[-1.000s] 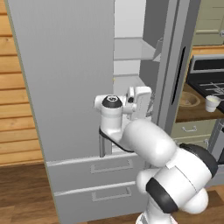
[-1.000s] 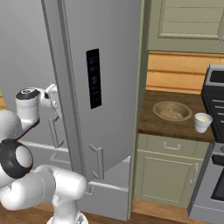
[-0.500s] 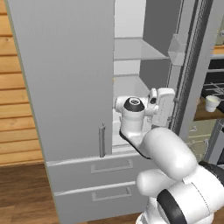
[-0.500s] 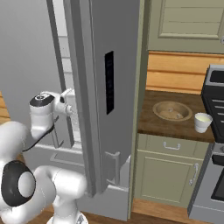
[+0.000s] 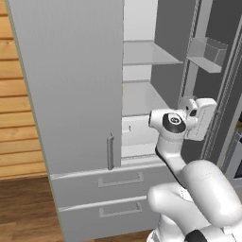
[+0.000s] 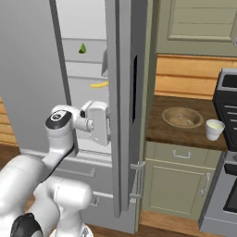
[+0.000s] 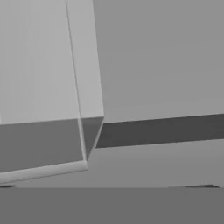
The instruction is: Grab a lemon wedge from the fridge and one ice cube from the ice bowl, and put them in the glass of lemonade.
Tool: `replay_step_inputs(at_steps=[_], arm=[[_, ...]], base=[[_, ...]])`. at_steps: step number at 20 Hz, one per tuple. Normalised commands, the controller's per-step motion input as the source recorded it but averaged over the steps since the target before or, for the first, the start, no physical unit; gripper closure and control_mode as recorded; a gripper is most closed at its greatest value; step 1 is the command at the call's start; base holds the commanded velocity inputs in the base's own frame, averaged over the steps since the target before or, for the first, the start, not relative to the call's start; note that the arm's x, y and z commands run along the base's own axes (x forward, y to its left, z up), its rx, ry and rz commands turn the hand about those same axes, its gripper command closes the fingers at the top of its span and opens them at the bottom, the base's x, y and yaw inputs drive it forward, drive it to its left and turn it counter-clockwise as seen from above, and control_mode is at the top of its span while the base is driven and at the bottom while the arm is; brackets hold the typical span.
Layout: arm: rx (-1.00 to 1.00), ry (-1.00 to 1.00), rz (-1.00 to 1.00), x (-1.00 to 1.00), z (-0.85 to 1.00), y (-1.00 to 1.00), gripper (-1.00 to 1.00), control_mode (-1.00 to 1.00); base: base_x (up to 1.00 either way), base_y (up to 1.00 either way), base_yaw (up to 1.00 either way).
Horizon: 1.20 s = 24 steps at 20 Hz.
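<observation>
Right of centre in the left base view our gripper sits at the fridge opening; we cannot tell whether its fingers are spread. At right in the right base view, the ice bowl and glass of lemonade sit on the counter. Farther back, upper left, shelves hold a green wedge and a yellow piece.

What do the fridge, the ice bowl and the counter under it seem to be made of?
The fridge: probably brushed steel, with flat grey, matte door faces. The ice bowl: perhaps wood or glazed clay, tan-brown with a thick rim; the look leaves it open. The counter: looks like dark brown wood or stone, with a smooth top.
</observation>
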Motion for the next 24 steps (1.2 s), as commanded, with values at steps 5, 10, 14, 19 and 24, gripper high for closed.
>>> replay_step_inputs(at_steps=[5,10,14,19,24], arm=[[0.0,0.0,0.07,0.23,0.11,-0.08,-1.0,-1.0],[0.0,0.0,0.02,0.02,0.25,0.34,-1.0,-1.0],[0.01,-0.06,0.0,-0.17,0.42,0.68,-1.0,-1.0],[0.24,-0.2,-0.01,-0.01,0.09,0.99,-1.0,-1.0],[0.51,-0.26,-0.01,0.2,-0.28,0.95,-1.0,-1.0]], base=[[0.0,0.0,0.0],[0.0,0.0,0.0],[0.0,0.0,0.0],[0.0,0.0,0.0],[0.0,0.0,0.0]])
